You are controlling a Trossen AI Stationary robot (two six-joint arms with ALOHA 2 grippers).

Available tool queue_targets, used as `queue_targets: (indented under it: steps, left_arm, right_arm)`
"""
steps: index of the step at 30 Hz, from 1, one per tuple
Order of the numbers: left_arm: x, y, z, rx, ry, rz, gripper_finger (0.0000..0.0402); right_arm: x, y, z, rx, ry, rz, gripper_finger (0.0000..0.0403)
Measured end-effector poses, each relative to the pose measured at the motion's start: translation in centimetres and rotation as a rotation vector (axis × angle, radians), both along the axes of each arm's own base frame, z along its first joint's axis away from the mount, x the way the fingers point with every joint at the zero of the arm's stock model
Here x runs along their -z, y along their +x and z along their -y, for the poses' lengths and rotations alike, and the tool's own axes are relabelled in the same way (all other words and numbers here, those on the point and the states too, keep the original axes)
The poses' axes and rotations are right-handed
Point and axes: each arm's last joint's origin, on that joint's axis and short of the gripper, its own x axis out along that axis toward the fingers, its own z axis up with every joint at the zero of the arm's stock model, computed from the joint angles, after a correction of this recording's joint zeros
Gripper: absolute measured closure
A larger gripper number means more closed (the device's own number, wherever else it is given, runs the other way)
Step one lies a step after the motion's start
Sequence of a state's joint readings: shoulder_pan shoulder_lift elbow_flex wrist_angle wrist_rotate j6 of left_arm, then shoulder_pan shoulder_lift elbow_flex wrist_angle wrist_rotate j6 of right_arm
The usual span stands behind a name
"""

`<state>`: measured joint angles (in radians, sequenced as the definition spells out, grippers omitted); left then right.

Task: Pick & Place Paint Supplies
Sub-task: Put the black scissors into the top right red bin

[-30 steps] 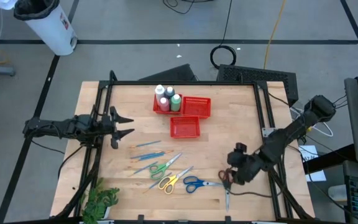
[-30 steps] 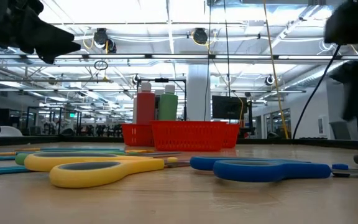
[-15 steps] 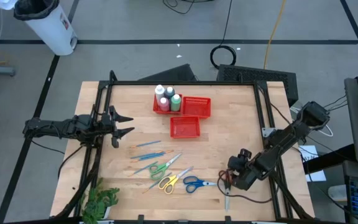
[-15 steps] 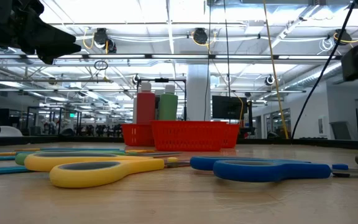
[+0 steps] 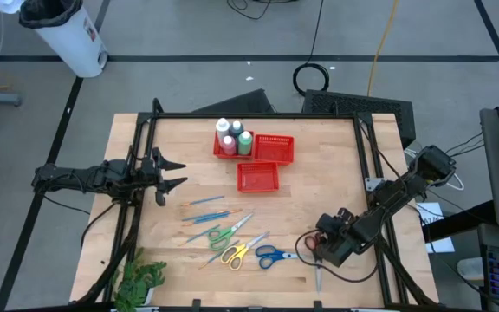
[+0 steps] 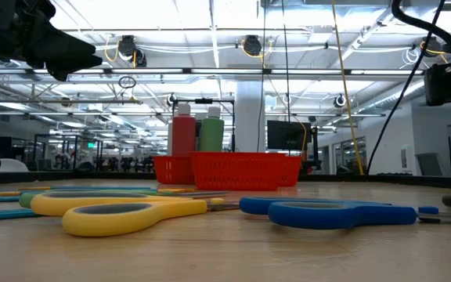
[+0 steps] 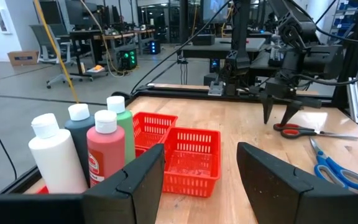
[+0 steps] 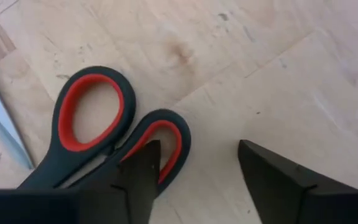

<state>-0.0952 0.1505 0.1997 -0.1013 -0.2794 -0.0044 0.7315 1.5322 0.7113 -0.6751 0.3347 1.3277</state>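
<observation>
While the right gripper (image 5: 330,224) hangs low over the table's near right part, its fingers stand apart, grasping nothing.

Red-handled scissors (image 8: 98,134): flat on the wood just beside that gripper; in the right wrist view one dark finger (image 8: 138,177) overlaps the smaller handle loop, the other (image 8: 272,174) stands over bare wood. Whether a finger touches the handle cannot be told.

Blue-handled scissors (image 5: 271,255): flat on the table, just to the left of the right gripper.

Yellow-handled scissors (image 5: 234,254) and green-handled scissors (image 5: 220,233): near the blue pair, farther left, blades angled toward the table's far side.

Brushes (image 5: 206,210): thin blue and orange ones, lying loose beyond the green pair, toward the left arm.

Bottles (image 5: 232,137): four white-capped ones, upright in a red basket (image 7: 143,126) at the table's far middle.

Other baskets: a second (image 5: 275,149) touches the first on its right; a third (image 5: 259,178) sits just in front.

Left gripper (image 5: 173,173): raised at the table's left edge, fingers spread, released, pointing toward the baskets.

Plant (image 5: 139,279): green leaves at the near left corner.

Table (image 5: 336,173): pale wood inside a black frame.
</observation>
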Motion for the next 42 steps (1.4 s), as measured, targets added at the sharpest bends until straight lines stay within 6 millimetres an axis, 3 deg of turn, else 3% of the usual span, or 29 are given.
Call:
queue_targets:
  steps: [14,19,24,32,42]
  left_arm:
    - [0.0,0.0,0.0,0.000,0.000,0.000,0.0192]
    - [0.0,0.0,0.0,0.000,0.000,0.000,0.0192]
    - [0.0,0.0,0.0,0.000,0.000,0.000,0.0192]
    - [0.0,0.0,0.0,0.000,0.000,0.000,0.0192]
    - [0.0,0.0,0.0,0.000,0.000,0.000,0.0192]
  right_arm:
    - [-0.2,0.1,0.3,-0.017,-0.025,0.011,0.0389]
    - [-1.7,-0.4,1.0,-0.033,-0.069,0.084,0.0387]
    - [-4.5,-0.5,1.5,-0.069,-0.090,0.278,0.0395]
    - [-7.9,-0.4,2.5,-0.143,-0.316,0.577,0.0395]
    - [-10.7,2.3,3.4,-0.200,-0.550,0.726,0.0395]
